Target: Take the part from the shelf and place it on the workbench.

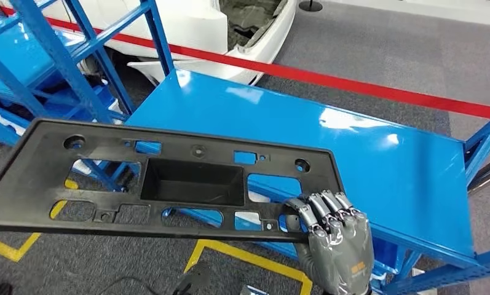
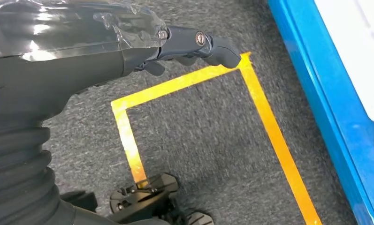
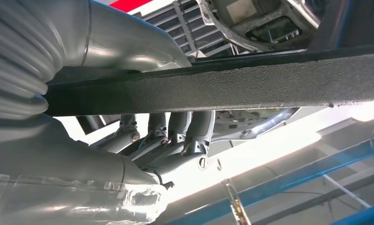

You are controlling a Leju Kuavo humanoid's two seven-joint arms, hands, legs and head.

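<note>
At the lower right of the head view, the right hand [image 1: 337, 236] grips the near right corner of the black plastic part [image 1: 168, 178]. Its fingers [image 1: 328, 206] curl over the top face of the part's edge; the right wrist view shows the same fingers [image 3: 175, 131] wrapped around the part's rim [image 3: 222, 86]. This single-corner grip leaves the long part cantilevered to the left, so the far end is unsupported and may sag or swing.

The part is held roughly flat and in the air, in front of the blue shelf [image 1: 365, 147]; it does not rest on that surface. Its flat attitude suits a direct set-down on the workbench.

The left hand [image 2: 194, 44] hangs low over grey carpet marked with yellow tape [image 2: 264, 117]. Its fingers are curled inward and hold nothing, which suggests it plays no part in the carry.

Beyond the part, the blue shelf frame [image 1: 64, 55] stands to the left, with a red barrier belt [image 1: 353, 83] behind the shelf. Judged from this layout, the remaining step is to carry the part away from the shelf to the workbench and lower it there.
</note>
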